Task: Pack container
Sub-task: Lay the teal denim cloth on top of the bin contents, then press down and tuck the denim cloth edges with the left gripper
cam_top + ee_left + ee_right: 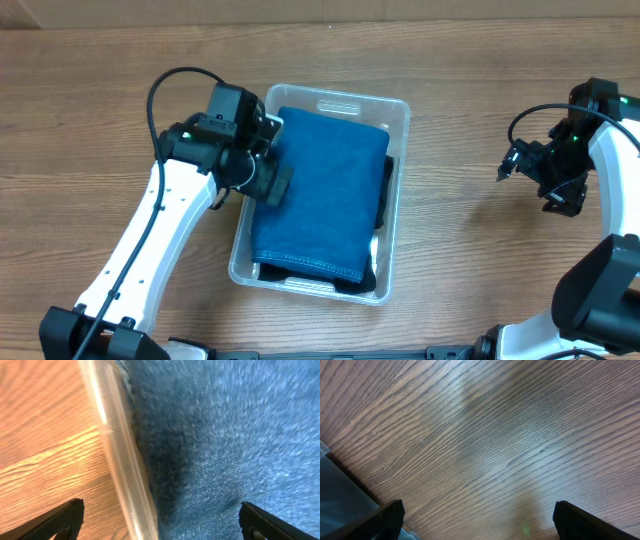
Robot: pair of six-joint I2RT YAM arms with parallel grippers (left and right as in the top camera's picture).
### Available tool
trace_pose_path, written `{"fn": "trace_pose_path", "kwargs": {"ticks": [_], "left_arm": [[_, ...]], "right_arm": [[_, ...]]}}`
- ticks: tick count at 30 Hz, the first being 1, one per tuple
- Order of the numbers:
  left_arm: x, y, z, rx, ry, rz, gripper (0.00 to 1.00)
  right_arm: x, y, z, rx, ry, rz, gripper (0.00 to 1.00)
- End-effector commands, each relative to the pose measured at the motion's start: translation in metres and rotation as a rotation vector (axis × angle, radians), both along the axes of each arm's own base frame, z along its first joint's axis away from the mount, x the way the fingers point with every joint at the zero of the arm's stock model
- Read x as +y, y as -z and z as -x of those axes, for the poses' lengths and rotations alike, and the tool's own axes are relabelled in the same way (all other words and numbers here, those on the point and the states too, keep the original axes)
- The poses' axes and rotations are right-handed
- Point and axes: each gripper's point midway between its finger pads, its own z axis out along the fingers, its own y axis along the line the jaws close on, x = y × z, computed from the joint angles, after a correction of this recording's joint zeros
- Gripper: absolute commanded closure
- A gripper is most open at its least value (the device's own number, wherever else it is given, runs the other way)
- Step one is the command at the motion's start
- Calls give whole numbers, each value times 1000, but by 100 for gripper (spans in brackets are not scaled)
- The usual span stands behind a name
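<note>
The clear plastic container [400,108] stands in the middle of the table. A folded blue cloth [325,195] lies in it on top of a dark cloth [384,190]. My left gripper [268,172] is open and empty, its fingers straddling the container's left wall [120,465], one over the table and one over the blue cloth [235,435]. My right gripper [522,165] is open and empty, above bare wood to the right of the container; a corner of the container [340,495] shows at the lower left of the right wrist view.
The wooden table [470,260] surrounds the container. Black cables loop off both arms, one above the left arm [180,75] and one near the right arm [535,115].
</note>
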Motion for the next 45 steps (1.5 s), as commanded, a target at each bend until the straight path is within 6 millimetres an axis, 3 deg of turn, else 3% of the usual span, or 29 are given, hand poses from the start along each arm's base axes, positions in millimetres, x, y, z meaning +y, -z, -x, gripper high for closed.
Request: {"fn": "trace_pose_path", "kwargs": {"ticks": [1, 3, 4, 5, 6, 8, 11, 13, 16, 17, 18, 20, 23, 26, 29, 30, 31, 33, 35, 37, 40, 45], "left_arm": [[-8, -81, -13, -203, -34, 92, 8], [-28, -133, -12, -324, 25, 206, 36], [-35, -146, -12, -366, 48, 227, 64], [-41, -154, -12, -400, 76, 233, 85], [-48, -155, -13, -411, 94, 236, 94], [-61, -141, -14, -370, 124, 231, 96], [-88, -97, -19, -250, 173, 199, 96], [-100, -47, -30, -134, 183, 134, 96], [-88, 31, -46, 24, 86, -9, 96], [-78, 69, -46, 114, 29, -83, 96], [-71, 90, -42, 176, -6, -119, 96], [-64, 129, -23, 334, -49, -156, 96], [-63, 151, -5, 446, -45, -173, 96], [-72, 130, -14, 380, -33, -141, 96], [-80, 60, -29, 227, -29, -61, 96], [-81, 15, -30, 142, -28, -16, 96], [-78, -21, -26, 80, -32, 19, 96], [-70, -72, -4, 12, -57, 81, 95], [-63, -101, 25, 0, -57, 129, 94], [-61, -104, 42, 20, -44, 120, 96], [-74, -79, 62, 91, 12, 81, 96], [-103, 12, 100, 240, 54, 24, 96]], "right_arm": [[0, -16, -7, -65, -5, 11, 0], [0, -16, -8, -67, -6, 12, 0], [0, -16, -8, -67, -6, 12, 0], [0, -16, -8, -67, -6, 11, 0], [0, -16, -8, -67, -5, 11, 0], [0, -16, -8, -67, -5, 11, 0], [0, -16, -8, -67, -5, 11, 0], [0, -16, -8, -67, -6, 11, 0], [0, -16, -8, -66, -6, 11, 0], [0, -16, -7, -65, -6, 11, 0], [0, -16, -7, -63, -6, 10, 0], [0, -16, -7, -63, -5, 10, 0], [0, -16, -7, -64, -6, 10, 0], [0, -16, -7, -64, -6, 10, 0], [0, -16, -7, -65, -6, 11, 0], [0, -16, -7, -65, -6, 11, 0], [0, -16, -7, -65, -6, 11, 0], [0, -16, -8, -67, -6, 11, 0], [0, -16, -8, -68, -5, 11, 0], [0, -16, -8, -68, -5, 11, 0], [0, -16, -8, -66, -5, 11, 0], [0, -16, -7, -65, -6, 11, 0]]}}
